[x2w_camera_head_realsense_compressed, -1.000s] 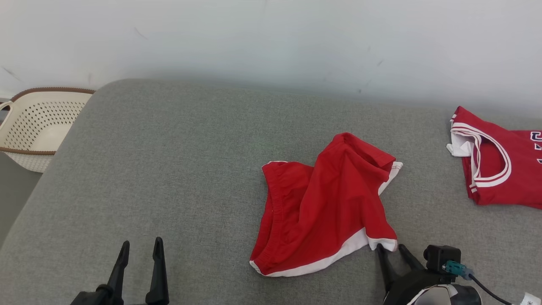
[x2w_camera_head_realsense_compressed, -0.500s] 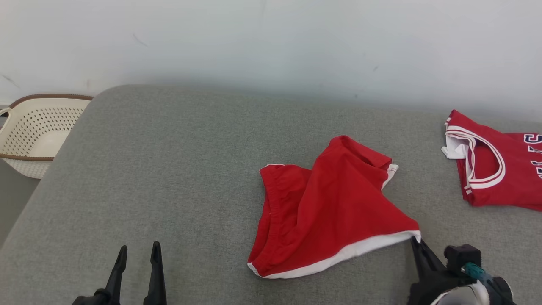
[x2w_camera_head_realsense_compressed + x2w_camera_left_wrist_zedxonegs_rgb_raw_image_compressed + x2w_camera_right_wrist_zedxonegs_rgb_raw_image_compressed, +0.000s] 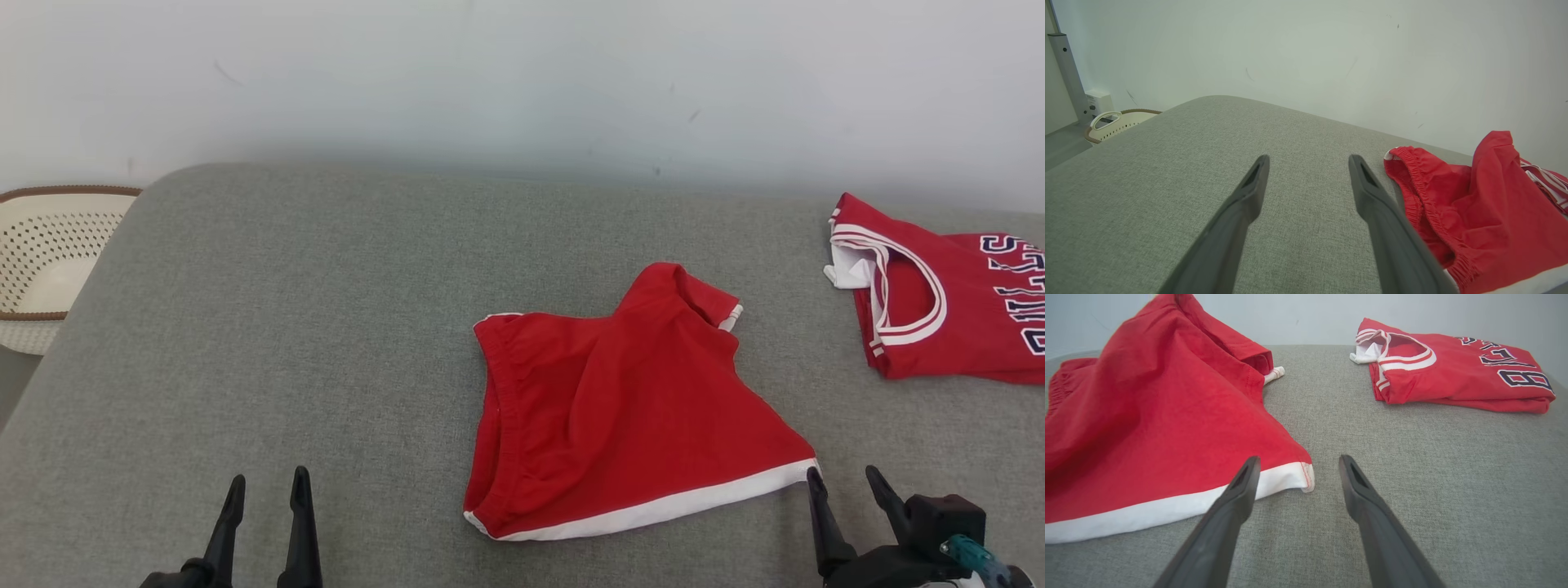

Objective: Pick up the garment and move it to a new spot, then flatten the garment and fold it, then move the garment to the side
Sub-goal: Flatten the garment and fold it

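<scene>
Red shorts (image 3: 620,400) lay on the grey fabric surface (image 3: 326,327), right of centre in the head view, partly spread and not flat. Elastic waistband (image 3: 498,392) was on the robot's left, gathered and wrinkled. White hem band (image 3: 653,510) ran along the near edge to a pointed corner at the right. The far leg was bunched up into a raised fold, with a bit of white trim showing at its tip. Left gripper (image 3: 269,478) hovered low over bare surface at lower left, fingers pointing away from the robot, jaws spread wide with nothing between them, well apart from the shorts. Right gripper (image 3: 842,474) sat at lower right, jaws also spread wide and empty. Its left fingertip was just beside the hem corner; contact could not be told. A folded red jersey (image 3: 939,302) with white and red striped trim lay far right, apart from the shorts. It carried dark block letters outlined in white: a B was readable in the right wrist view, the rest cut off or creased. Cream perforated basket (image 3: 49,245) with a brown rim stood off the surface's left end, white wall (image 3: 522,82) behind.
</scene>
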Available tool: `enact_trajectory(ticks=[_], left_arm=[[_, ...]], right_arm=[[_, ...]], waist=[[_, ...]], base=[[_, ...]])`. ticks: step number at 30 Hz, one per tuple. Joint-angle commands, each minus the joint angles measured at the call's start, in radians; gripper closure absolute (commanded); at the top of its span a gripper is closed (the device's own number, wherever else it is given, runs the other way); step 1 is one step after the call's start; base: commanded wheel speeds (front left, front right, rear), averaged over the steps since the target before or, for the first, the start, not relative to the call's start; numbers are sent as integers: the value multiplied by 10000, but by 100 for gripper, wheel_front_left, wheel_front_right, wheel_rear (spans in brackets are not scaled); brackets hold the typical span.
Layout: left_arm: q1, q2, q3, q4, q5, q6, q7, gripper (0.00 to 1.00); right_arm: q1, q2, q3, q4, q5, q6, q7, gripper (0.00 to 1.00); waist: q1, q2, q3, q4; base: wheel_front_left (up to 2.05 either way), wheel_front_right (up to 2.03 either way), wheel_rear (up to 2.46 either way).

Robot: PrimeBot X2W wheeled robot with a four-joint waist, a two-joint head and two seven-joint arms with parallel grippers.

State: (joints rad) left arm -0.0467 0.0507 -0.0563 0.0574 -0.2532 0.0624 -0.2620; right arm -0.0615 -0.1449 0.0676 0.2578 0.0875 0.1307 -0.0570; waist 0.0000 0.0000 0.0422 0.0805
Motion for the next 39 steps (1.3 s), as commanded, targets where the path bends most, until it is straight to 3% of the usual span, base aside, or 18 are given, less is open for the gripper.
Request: enact_trajectory(ticks=[1,17,39], left_arm=[[-24,0,20,-30,16,-19,-32,0],[225,-1,-43,-122,150,-63,-32,0],[486,29,43,153,993,-67,-32,0]], right_arm=[[277,79,-106,-353,-10,1,112,0],[799,799,-865,-2079,277,1,-1046,0],[1162,952,-168,-1856,618,1,-1556,0]], waist=[[0,0,-22,-29],[0,0,-168,-238],[0,0,-669,-1106]], base=[[0,0,0],[0,0,0],[0,0,0]])
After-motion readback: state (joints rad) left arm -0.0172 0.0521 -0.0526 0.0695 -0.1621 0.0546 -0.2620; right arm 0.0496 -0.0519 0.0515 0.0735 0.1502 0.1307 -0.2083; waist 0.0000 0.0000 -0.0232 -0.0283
